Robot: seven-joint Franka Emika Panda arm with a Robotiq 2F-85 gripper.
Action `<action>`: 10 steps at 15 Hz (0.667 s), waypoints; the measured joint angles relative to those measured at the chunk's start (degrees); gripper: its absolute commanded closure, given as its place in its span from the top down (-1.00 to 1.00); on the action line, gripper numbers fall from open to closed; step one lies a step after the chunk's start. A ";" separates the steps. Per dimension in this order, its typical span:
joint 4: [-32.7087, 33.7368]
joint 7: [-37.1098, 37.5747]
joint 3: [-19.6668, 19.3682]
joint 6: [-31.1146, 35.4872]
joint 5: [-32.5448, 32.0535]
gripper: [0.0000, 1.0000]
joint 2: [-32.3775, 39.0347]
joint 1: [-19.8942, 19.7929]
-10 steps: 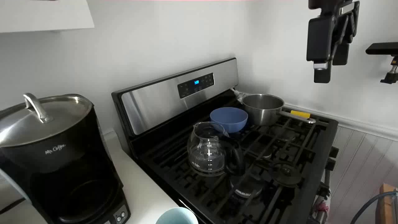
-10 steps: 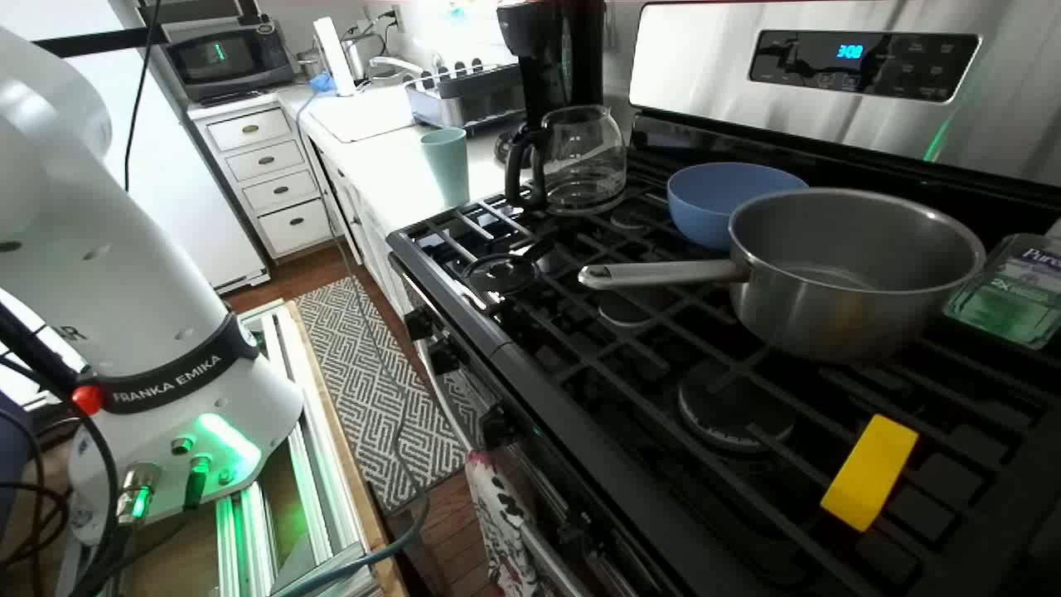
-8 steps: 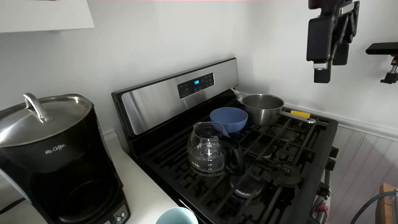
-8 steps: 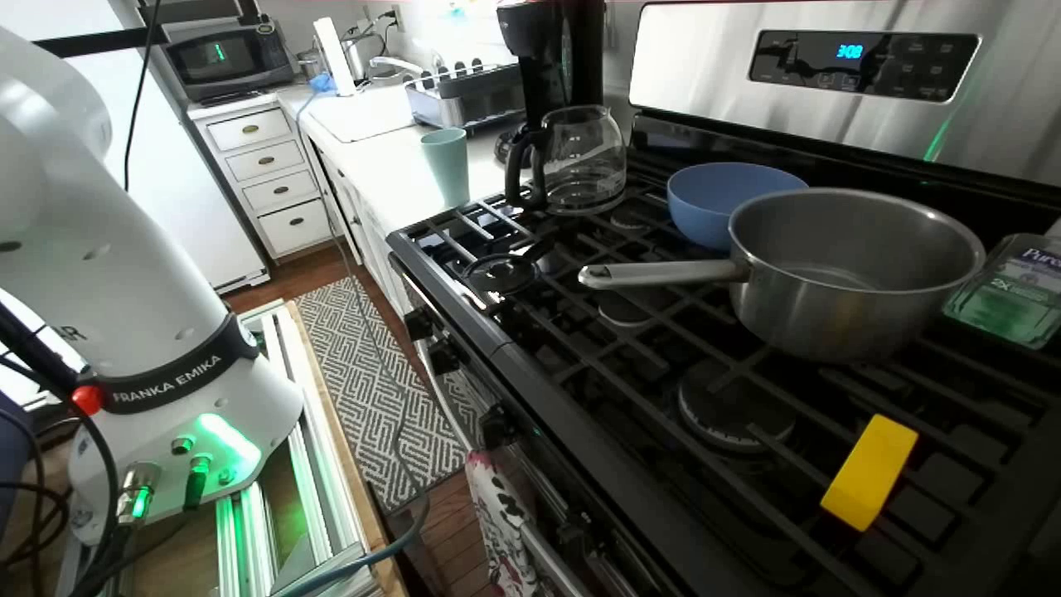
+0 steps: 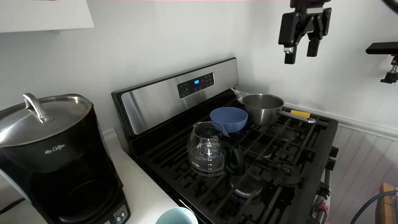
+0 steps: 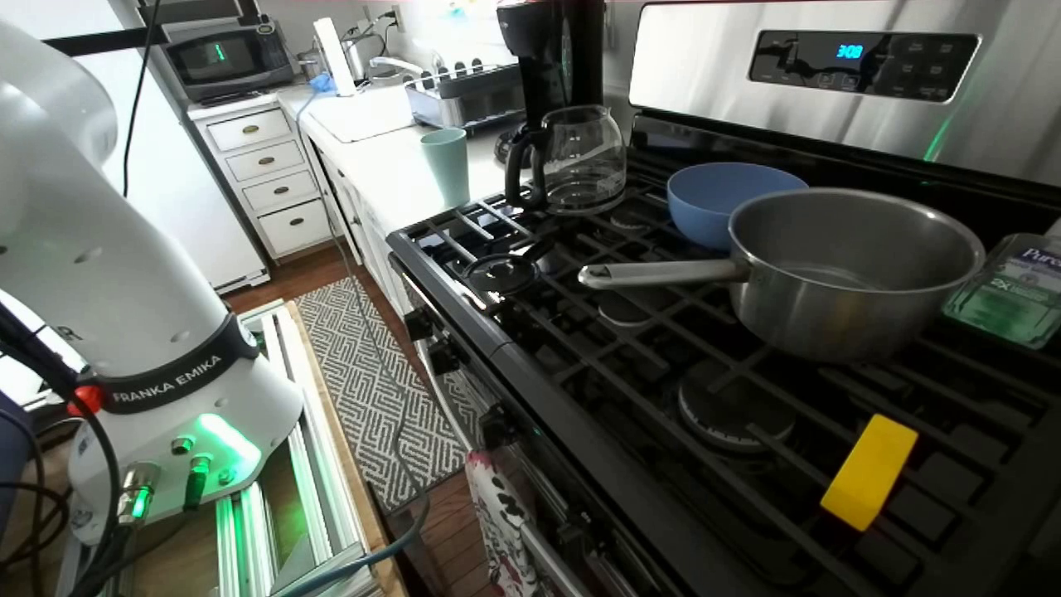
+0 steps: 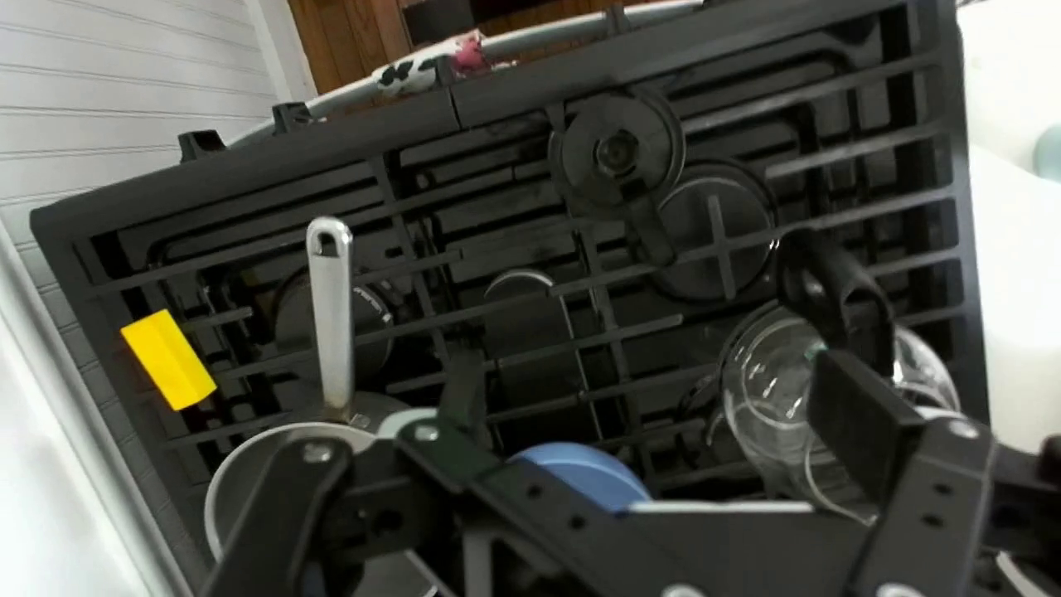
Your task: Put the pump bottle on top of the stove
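The pump bottle [image 6: 1013, 292], translucent green with a label, is at the right edge of an exterior view, on the stove behind the saucepan, its top cut off. Its pale pump and part of its clear body [image 5: 239, 96] show behind the saucepan in an exterior view. It is hidden in the wrist view. The stove [image 5: 149, 107], with its black grates, also shows in the wrist view [image 7: 497, 108]. My gripper [image 5: 301, 53] is open and empty, high above the stove, pointing down. In the wrist view the fingers [image 7: 651, 390] are wide apart.
On the stove are a steel saucepan [image 6: 845, 323], a blue bowl [image 6: 721, 199], a glass carafe [image 5: 206, 152] and a yellow block [image 6: 870, 473]. The black coffee maker [image 5: 62, 168] and a pale green cup [image 6: 446, 166] stand on the counter. A wall borders the stove.
My gripper has moved left and a little up in an exterior view and has turned, so both fingers now show apart. The arm has shifted slightly. The things on the stove have not moved.
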 measured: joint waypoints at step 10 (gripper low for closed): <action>12.52 -0.11 -5.10 2.00 1.49 1.00 16.63 -2.62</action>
